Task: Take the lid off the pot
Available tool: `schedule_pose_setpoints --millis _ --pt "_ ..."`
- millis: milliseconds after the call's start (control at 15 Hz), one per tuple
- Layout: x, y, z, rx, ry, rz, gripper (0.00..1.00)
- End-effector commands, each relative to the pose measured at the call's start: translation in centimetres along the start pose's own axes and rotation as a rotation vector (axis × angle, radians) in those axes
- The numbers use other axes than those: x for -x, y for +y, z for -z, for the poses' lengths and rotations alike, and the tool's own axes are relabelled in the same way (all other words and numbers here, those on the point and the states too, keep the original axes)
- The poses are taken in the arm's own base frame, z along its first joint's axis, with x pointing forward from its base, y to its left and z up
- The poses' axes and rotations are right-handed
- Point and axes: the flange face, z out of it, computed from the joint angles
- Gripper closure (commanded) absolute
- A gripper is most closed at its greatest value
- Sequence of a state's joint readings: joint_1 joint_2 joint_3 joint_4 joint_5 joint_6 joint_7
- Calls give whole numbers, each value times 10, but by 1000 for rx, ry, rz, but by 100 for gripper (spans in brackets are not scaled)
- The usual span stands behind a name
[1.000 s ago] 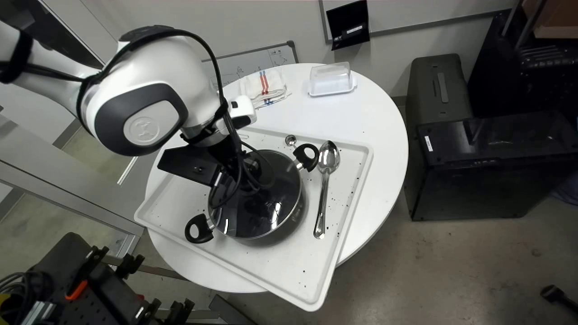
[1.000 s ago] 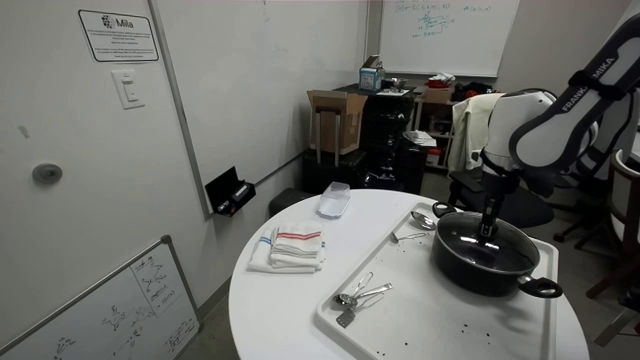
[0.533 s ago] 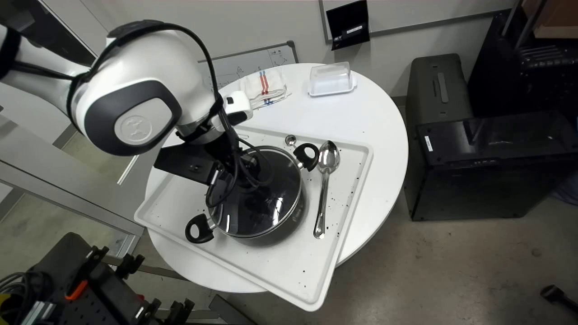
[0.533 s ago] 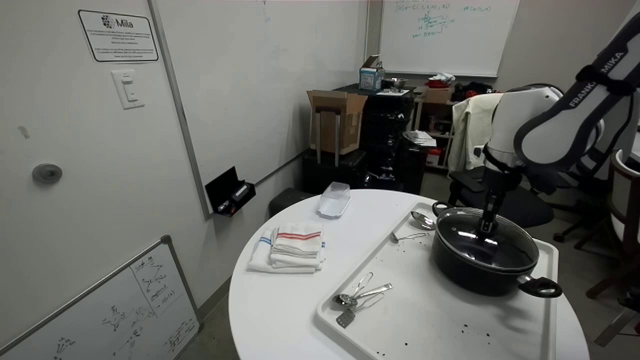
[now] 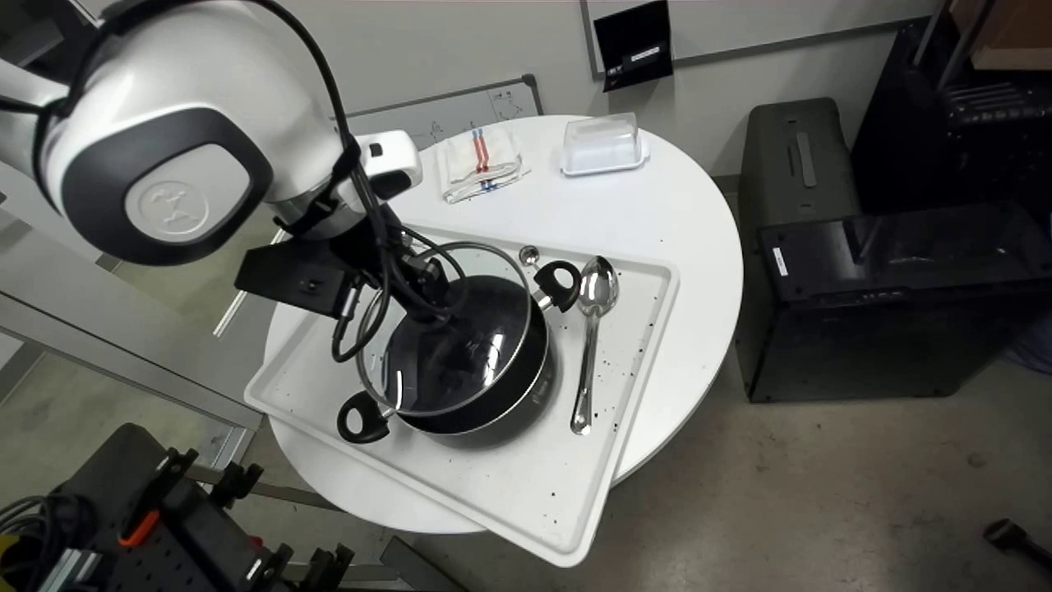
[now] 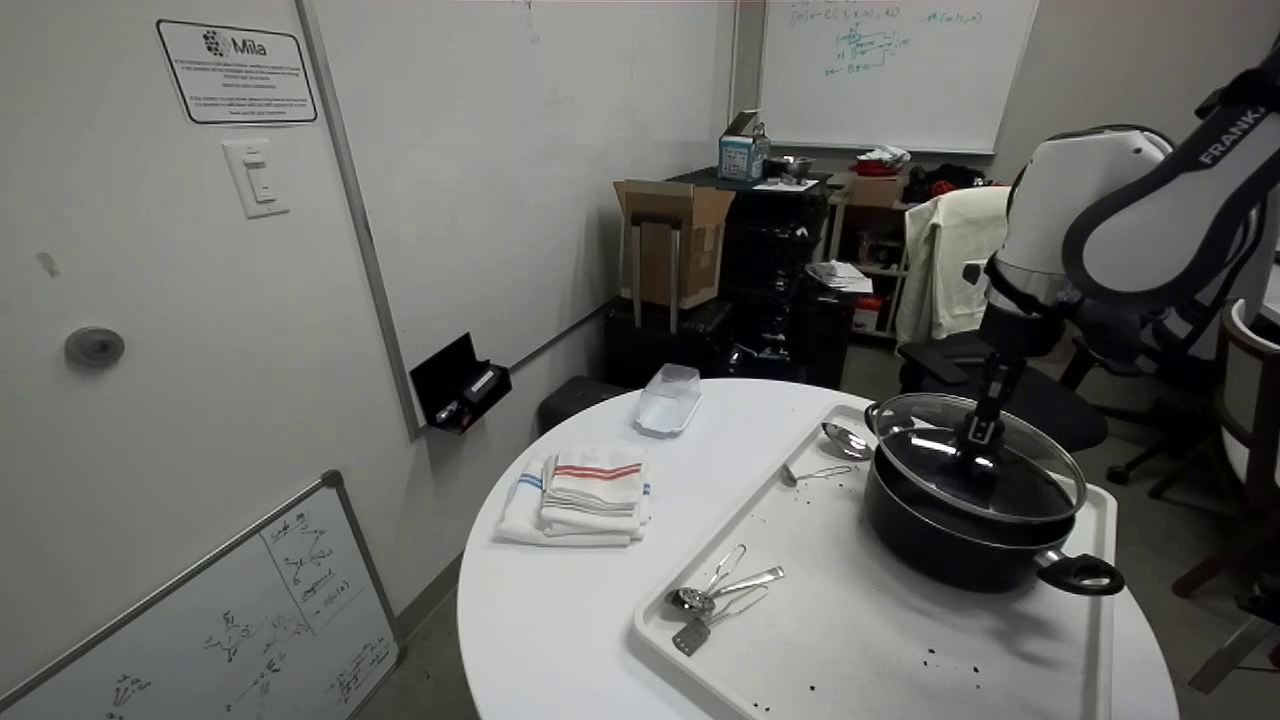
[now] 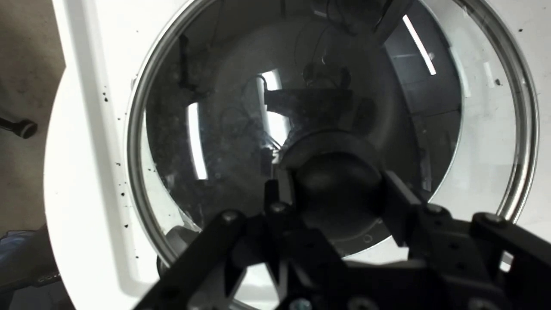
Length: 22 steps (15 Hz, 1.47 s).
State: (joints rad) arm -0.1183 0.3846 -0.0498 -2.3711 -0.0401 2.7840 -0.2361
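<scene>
Already raised off the pot [image 6: 945, 552], the lid [image 5: 460, 349] (jaws gripping its knob [image 7: 338, 185]) probably needs parking near the table [image 5: 689, 210] edge.

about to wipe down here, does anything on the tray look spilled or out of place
Yes: dark specks are scattered across the white tray, many near the large spoon. They look odd on the pale surface; crumbs or dirt, perhaps, but too small to tell. The lid held above the pot by the pincer fits the task.
</scene>
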Motion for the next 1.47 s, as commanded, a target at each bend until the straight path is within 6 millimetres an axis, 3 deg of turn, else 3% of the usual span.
schedule_pose_setpoints --millis 0,400,1133,1400 --pt "8 -11 18 0 23 37 75" --pt "11 -67 21 -5 13 143 75" --pt "19 -214 5 33 -24 417 75" --pt "26 -258 -9 47 -40 476 75"
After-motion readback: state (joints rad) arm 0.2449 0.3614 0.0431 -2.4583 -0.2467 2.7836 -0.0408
